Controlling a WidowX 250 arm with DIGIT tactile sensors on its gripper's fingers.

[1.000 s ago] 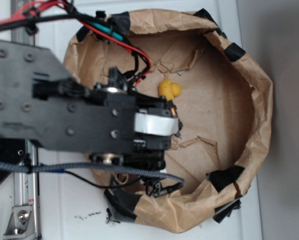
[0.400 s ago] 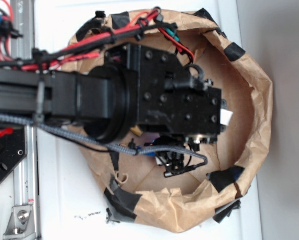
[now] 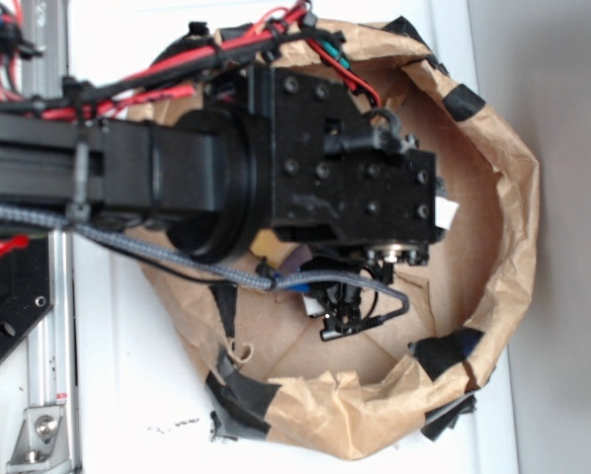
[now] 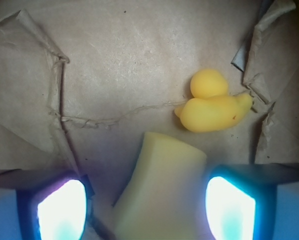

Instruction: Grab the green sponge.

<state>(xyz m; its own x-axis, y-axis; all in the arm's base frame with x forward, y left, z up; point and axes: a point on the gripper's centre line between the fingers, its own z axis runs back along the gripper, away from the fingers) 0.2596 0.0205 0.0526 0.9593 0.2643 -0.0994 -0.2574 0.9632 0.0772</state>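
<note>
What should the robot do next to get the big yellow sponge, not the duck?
Probably lower the tool straight down, then close. The sponge already sits between the open fingers, apparently untouched, and the duck toy lies beyond the tips, out of the way.

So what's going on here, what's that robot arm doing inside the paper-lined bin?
The arm is reaching down into the brown paper bin to pick up the sponge. In the wrist view, the gripper is open, with the pale yellow sponge sitting between its two fingers, not yet squeezed. A small yellow duck toy lies just beyond the sponge on the paper floor, apart from it. From the outside view, the arm hides the duck and part of the sponge.
</note>
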